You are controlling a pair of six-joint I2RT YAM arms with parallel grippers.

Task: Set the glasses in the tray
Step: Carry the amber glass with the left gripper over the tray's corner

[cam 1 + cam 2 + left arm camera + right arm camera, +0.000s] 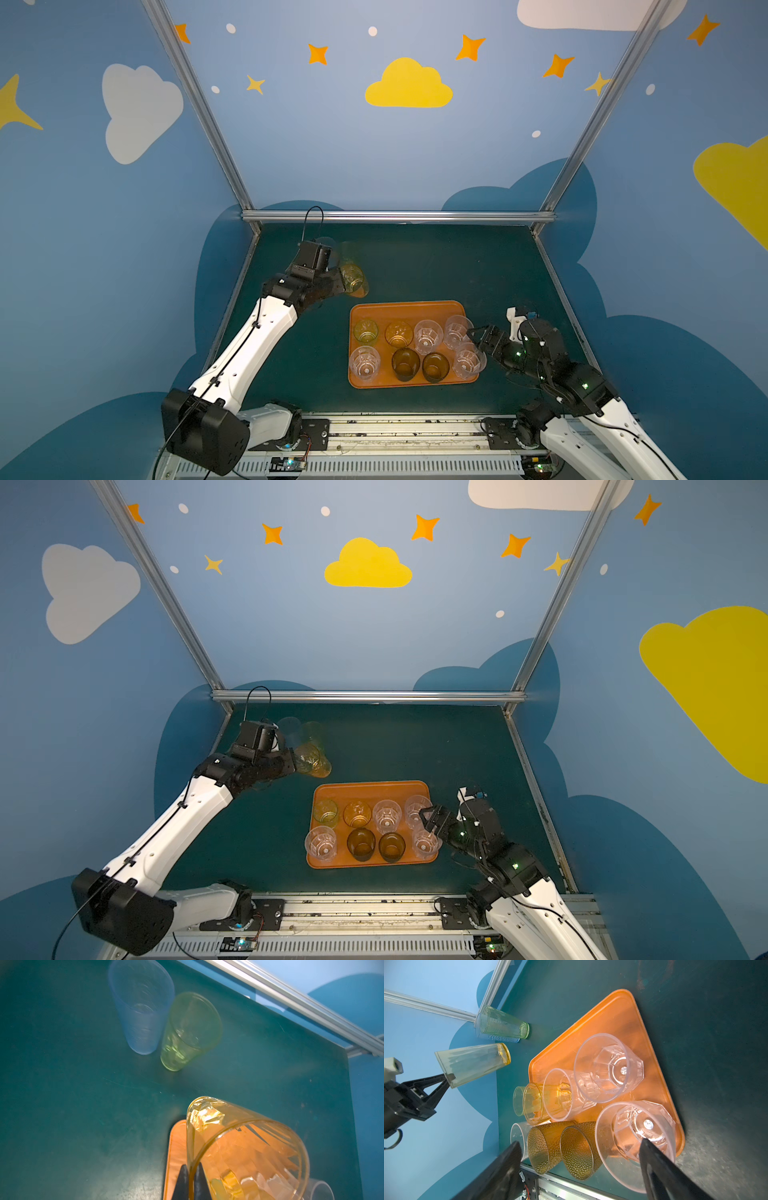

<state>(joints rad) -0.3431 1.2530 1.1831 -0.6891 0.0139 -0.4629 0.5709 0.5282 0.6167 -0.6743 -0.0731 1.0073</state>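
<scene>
Glasses (428,334), eight, stood in the tray (407,308); the left gripper (190,1169) clamped a tall yellow glass (473,1064) by its rim; the right gripper (474,338) gaped empty beside the tray.

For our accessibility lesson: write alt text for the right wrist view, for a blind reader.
Eight glasses stand in two rows on an orange tray, framed by the open right pincer. Beyond them the left pincer grips a tall yellow glass by its rim.

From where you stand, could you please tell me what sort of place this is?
Probably a robot test booth: two white-and-black arms on a metal rail, aluminium-framed blue walls painted with clouds, and a flat orange rectangular tray of clear and tinted tumblers.
</scene>
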